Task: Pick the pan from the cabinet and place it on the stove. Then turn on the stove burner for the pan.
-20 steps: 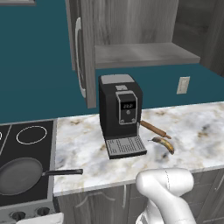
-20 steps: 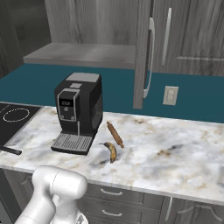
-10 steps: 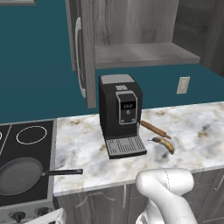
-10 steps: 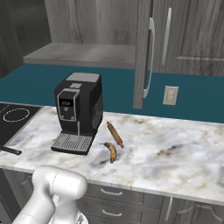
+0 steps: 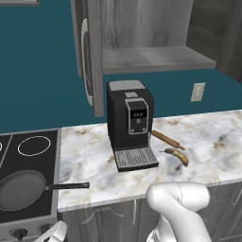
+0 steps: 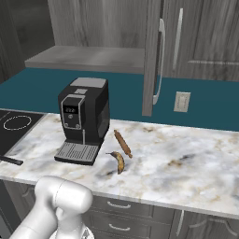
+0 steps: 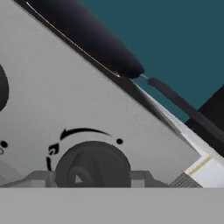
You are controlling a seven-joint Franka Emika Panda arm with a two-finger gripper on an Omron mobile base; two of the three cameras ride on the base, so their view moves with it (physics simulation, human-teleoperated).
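Note:
The dark grey pan (image 5: 21, 189) lies on the black glass stove (image 5: 28, 158), over its near burner, with the thin black handle (image 5: 71, 185) pointing right over the counter. A smaller white ring (image 5: 34, 145) lies behind it. The tall cabinet (image 5: 90, 56) stands open above, its grey shelf (image 5: 153, 59) bare. In the hand view my gripper (image 7: 92, 179) is right up against the grey front strip (image 7: 65, 100). Its fingertips (image 7: 40, 178) sit against both sides of a round black knob (image 7: 92, 162). Above the strip show the pan (image 7: 87, 37) and its handle (image 7: 186, 107).
A black coffee machine (image 5: 130, 123) stands on the marble counter (image 5: 208, 142). Right of it lie a wooden rolling pin (image 5: 165, 139) and a banana (image 5: 177, 156). A wall outlet (image 5: 197, 91) sits on the teal backsplash. Grey drawers (image 6: 121, 217) run under the counter.

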